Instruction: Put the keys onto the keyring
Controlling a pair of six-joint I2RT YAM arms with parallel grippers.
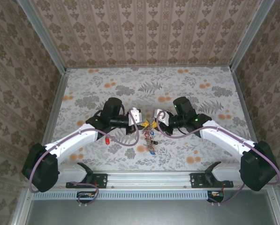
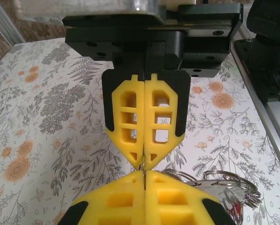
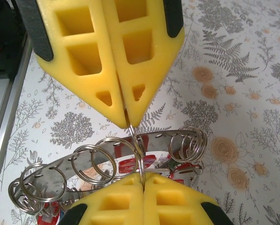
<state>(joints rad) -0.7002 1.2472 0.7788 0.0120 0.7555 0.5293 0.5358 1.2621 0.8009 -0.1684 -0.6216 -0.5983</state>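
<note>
Top external first, then the wrists: mid-threading, both grippers pinching one wire loop

Top external is showing the left gripper (image 1: 144, 123) and right gripper (image 1: 154, 124) meeting tip to tip over the floral table (image 1: 200, 98), with the keys (image 1: 150, 139) bunching just on the near side of the tips. Left wrist is showing both pairs of yellow, latticed, wedge-shaped fingers clamping shut on a thin steel split ring (image 2: 143, 169). Right wrist is showing the keyring (image 3: 156, 137), a flat, curved, shiny band, sitting just under the tips and carrying several coiled wire rings, with red tags tucked beneath. I'm guessing they're working that loop onto the band. The next move is probably calling for the right gripper to open, though springy wire slips easily.
</note>
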